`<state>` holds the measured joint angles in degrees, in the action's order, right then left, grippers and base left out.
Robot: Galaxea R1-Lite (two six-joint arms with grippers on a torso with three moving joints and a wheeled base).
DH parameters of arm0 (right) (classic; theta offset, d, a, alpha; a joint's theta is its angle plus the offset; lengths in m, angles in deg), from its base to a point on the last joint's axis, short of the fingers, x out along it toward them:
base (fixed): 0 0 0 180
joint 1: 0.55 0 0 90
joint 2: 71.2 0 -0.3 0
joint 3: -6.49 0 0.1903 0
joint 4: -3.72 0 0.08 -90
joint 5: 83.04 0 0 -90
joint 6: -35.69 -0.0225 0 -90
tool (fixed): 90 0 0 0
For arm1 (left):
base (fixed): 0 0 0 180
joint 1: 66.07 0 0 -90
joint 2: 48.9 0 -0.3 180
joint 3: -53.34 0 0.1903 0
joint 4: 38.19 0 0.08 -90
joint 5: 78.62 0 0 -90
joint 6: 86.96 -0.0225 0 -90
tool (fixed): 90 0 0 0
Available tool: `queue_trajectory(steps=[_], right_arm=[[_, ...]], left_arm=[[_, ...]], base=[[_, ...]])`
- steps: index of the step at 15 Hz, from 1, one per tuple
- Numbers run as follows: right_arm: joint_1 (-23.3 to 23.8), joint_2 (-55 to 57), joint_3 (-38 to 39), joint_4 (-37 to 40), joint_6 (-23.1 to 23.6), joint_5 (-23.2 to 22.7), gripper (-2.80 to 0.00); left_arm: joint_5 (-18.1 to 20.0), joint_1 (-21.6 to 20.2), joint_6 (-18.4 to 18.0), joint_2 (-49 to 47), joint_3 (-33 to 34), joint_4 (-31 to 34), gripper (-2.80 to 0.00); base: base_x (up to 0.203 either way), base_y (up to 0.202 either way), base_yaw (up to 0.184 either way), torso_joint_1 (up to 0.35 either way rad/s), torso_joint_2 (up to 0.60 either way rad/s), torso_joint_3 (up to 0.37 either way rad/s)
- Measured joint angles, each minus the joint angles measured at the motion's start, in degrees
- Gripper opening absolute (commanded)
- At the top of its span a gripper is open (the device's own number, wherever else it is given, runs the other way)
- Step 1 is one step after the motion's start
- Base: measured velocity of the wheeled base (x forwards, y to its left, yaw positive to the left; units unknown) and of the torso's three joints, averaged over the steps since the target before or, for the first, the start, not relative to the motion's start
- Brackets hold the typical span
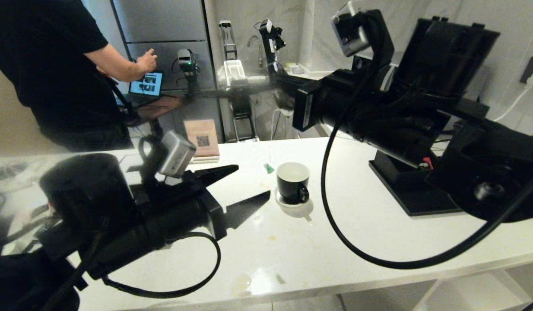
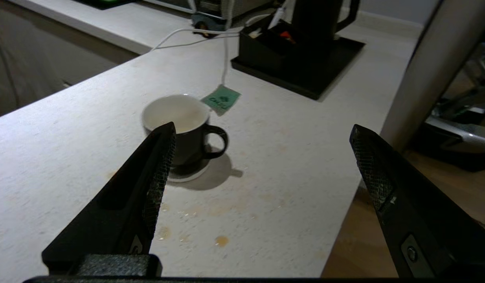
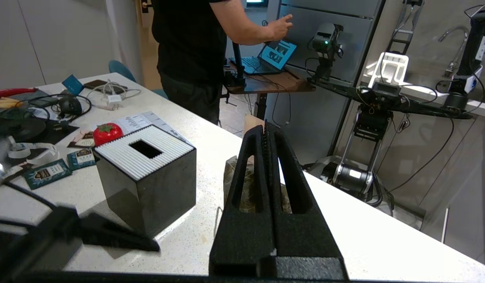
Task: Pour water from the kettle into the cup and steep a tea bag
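The left hand (image 1: 242, 185) is held wide apart and empty beside the cup (image 1: 293, 181), which is seen on the white surface (image 1: 379, 242) with the string's green tag (image 2: 221, 99) alongside. The right hand (image 3: 269, 135) is kept pressed together, raised. The kettle (image 2: 319, 17) should be approached squarely by its handle, clear of the cup.

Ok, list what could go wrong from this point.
1. The open left gripper sits close beside the cup; a careless move could knock it off its coaster.
2. The tea bag's green tag and string hang from the right gripper by the cup; a passing finger might snag them.
3. Brown drips already spot the counter, so more spilling seems possible.
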<state>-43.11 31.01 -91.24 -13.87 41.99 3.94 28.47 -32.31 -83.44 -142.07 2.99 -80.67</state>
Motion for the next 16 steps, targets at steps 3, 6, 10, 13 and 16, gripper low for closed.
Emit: queue_trajectory(steps=[3,6,10,13,16], right_arm=[[0.0,0.4,-2.0,0.6,-0.1,0.0,-2.80],[0.0,0.6,-2.6,0.6,-0.1,-0.1,-2.80],[0.0,0.5,-2.6,0.6,-0.1,0.0,-2.80],[0.0,0.4,-2.6,0.6,-0.1,0.0,-2.80],[0.0,0.4,-2.3,0.5,-0.1,0.0,-2.80]], left_arm=[[0.1,1.8,-0.2,-2.6,-0.4,-0.7,0.00],[0.0,2.2,-0.2,-4.5,-1.8,-0.9,0.00],[-0.2,2.2,-0.1,-6.5,-4.1,-0.9,0.00],[-0.4,1.5,-0.1,-8.0,-6.7,-0.9,0.00],[-0.5,0.5,-0.1,-9.2,-8.7,-0.9,0.00]], base=[[0.000,0.000,0.000,0.000,0.00,0.000],[0.000,0.000,0.000,0.000,0.00,0.000],[0.000,0.000,0.000,0.000,0.00,0.000],[0.000,0.000,0.000,0.000,0.00,0.000],[0.000,0.000,0.000,0.000,0.00,0.000]])
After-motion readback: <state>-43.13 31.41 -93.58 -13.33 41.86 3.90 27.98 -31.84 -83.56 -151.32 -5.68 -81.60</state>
